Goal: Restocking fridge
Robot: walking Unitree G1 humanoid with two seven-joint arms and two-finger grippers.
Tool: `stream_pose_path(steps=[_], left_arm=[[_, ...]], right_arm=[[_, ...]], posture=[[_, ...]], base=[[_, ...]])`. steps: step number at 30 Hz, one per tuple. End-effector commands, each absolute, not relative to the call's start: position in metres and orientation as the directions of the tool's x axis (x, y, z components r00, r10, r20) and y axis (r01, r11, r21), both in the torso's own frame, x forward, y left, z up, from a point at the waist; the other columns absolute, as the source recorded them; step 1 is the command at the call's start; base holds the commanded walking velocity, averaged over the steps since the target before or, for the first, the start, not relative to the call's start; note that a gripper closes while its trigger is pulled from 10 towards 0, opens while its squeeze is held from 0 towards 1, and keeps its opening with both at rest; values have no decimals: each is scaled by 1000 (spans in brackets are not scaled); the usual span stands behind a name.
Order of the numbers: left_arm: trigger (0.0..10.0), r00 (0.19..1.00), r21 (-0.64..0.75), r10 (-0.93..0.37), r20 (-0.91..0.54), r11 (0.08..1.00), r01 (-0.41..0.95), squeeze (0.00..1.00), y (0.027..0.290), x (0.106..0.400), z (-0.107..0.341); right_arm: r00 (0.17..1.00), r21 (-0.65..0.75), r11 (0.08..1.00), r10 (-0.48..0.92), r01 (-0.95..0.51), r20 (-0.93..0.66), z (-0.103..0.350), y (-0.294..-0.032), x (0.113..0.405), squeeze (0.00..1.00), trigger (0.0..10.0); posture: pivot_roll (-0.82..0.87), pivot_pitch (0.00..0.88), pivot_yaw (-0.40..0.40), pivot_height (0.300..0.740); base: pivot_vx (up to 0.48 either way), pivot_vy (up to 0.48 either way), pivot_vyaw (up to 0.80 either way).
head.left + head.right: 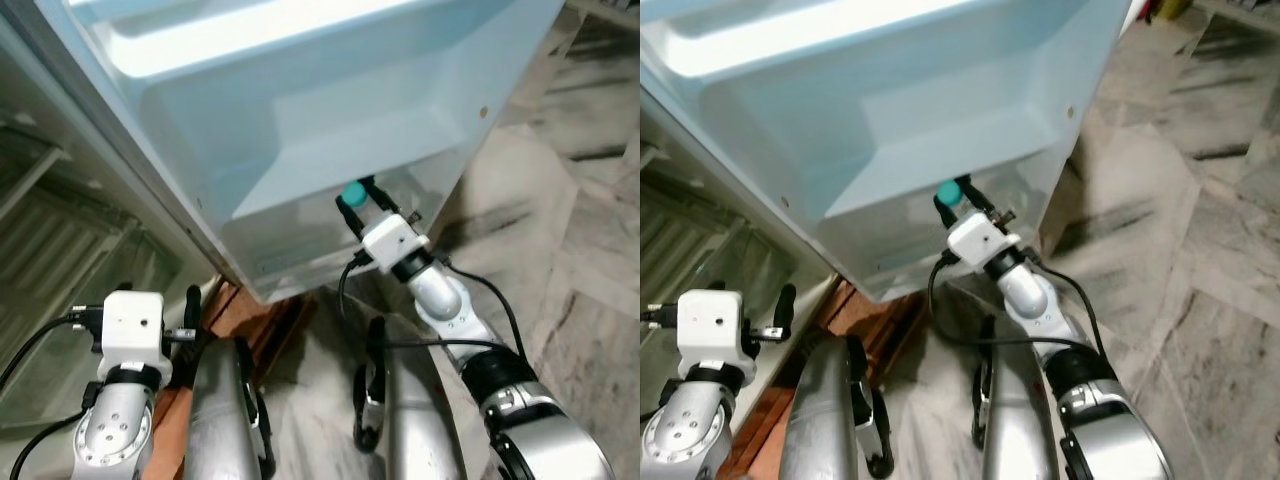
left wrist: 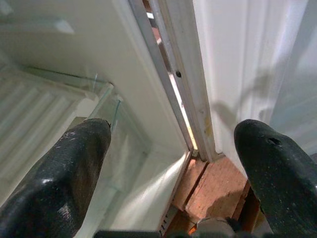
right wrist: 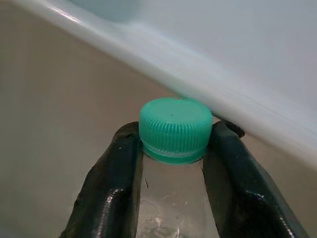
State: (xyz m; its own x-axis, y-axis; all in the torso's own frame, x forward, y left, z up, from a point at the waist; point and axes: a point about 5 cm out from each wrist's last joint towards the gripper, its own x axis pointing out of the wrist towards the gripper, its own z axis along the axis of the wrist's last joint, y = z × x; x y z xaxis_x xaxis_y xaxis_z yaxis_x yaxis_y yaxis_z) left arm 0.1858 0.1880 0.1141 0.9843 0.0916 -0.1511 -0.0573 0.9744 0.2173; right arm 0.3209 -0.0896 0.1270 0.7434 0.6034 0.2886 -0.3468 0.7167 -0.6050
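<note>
The fridge door (image 1: 300,110) stands open before me, its pale inner liner facing me. My right gripper (image 1: 360,205) reaches up to the clear bottom door shelf (image 1: 330,245), shut on the neck of a clear bottle (image 3: 171,208) with a green cap (image 3: 174,129). The green cap (image 1: 353,192) sits just under the liner's ledge. My left gripper (image 2: 173,163) is open and holds nothing; it hangs low by the fridge body's bottom corner, its fingers (image 1: 192,305) pointing forward and somewhat down.
Glass shelves and a crisper of the fridge interior (image 1: 60,230) lie at my left. A reddish wooden base (image 1: 250,320) sits under the fridge. Marble floor (image 1: 570,180) spreads to the right. My own legs (image 1: 410,410) stand below.
</note>
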Motion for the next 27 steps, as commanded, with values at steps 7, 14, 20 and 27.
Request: stream_pose_path(steps=[7,14,20,27], left_arm=[[10000,979,240,98,-177,969,-53,0,190,181,113],[10000,979,240,98,-177,969,-53,0,190,181,113],[10000,980,231,85,-179,972,-42,0,185,186,111],[10000,981,228,81,-176,973,-39,0,183,191,110]], right_arm=[[769,-623,693,600,-364,219,115,-80,329,0,10000],[769,-623,693,600,-364,219,115,-80,329,0,10000],[978,-497,850,208,-174,15,87,-148,346,0,10000],[999,-476,878,51,-52,-15,87,-175,351,0,10000]], posture=[[305,310,68,585],[305,310,68,585],[279,300,59,585],[275,286,58,585]], base=[[0,0,0],[0,0,0],[0,0,0],[0,0,0]])
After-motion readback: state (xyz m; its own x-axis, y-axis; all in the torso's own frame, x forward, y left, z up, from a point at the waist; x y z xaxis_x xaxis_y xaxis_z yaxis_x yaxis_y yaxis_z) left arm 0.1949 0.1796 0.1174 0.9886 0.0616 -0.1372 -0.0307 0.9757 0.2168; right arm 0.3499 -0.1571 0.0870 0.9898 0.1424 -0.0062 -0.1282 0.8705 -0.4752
